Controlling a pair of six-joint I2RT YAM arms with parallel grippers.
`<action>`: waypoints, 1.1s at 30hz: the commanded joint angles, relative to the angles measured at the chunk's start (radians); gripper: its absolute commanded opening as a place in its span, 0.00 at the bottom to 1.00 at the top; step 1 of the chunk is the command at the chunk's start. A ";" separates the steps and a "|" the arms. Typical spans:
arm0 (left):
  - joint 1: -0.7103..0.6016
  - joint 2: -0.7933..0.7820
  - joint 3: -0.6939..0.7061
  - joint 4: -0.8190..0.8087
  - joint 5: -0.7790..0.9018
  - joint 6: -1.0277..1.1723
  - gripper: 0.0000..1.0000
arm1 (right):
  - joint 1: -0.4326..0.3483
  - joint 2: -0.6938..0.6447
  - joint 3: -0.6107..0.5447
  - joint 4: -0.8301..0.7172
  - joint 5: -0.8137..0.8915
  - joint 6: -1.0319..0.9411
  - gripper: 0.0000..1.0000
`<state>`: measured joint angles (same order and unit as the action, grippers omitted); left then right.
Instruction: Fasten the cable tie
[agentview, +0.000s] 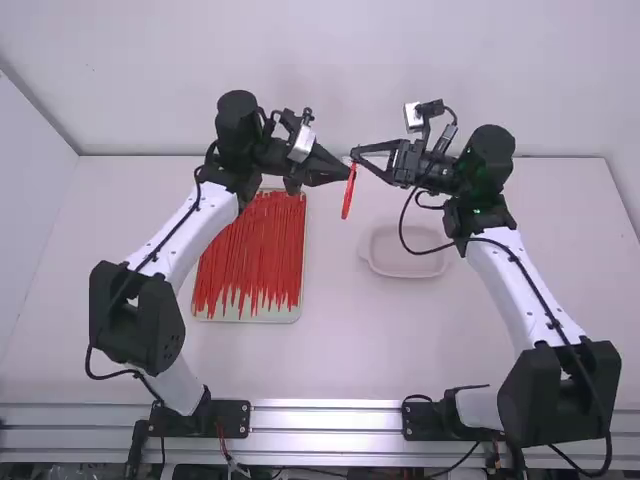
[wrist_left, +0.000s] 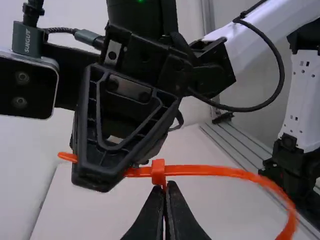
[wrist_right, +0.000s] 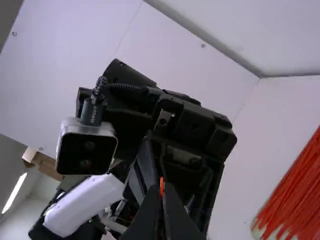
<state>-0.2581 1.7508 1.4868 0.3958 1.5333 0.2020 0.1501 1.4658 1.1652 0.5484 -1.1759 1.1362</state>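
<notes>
White matte table beneath both arms, hemmed by pale bare walls behind and to the sides. Silver aluminium rail along the near edge, under the two bases.

Held high over that surface, tip to tip: left gripper and right gripper. Caught between them, red plastic cable tie, gripped at its upper part and hanging clear of the table.

From the left wrist: own fingers pressed together, nipping the tie at its square head. To one side of the head, strap passing into the right gripper's closed black fingers, a short end poking out beyond them. To the other side, strap curving away and down.

From the right wrist: own fingers likewise pressed together, a sliver of red at their tips.

Below the left gripper and out to its arm's side, flat beige tray on the table, carrying a heap of loose red ties. Below the right gripper, shallow white plastic dish, well apart from the tray.
</notes>
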 joint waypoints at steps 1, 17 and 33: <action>0.000 -0.012 -0.002 0.001 0.018 0.008 0.02 | -0.002 -0.002 -0.001 -0.001 -0.004 0.001 0.00; 0.002 -0.012 -0.116 0.002 -0.034 0.004 0.02 | -0.028 -0.002 -0.001 0.180 -0.009 0.104 0.00; 0.002 -0.012 -0.371 0.005 -0.083 -0.038 0.02 | -0.065 -0.002 0.000 0.261 -0.002 0.178 0.00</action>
<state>-0.2581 1.7332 1.1393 0.3981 1.4456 0.1749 0.0849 1.4845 1.1378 0.8013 -1.1984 1.3033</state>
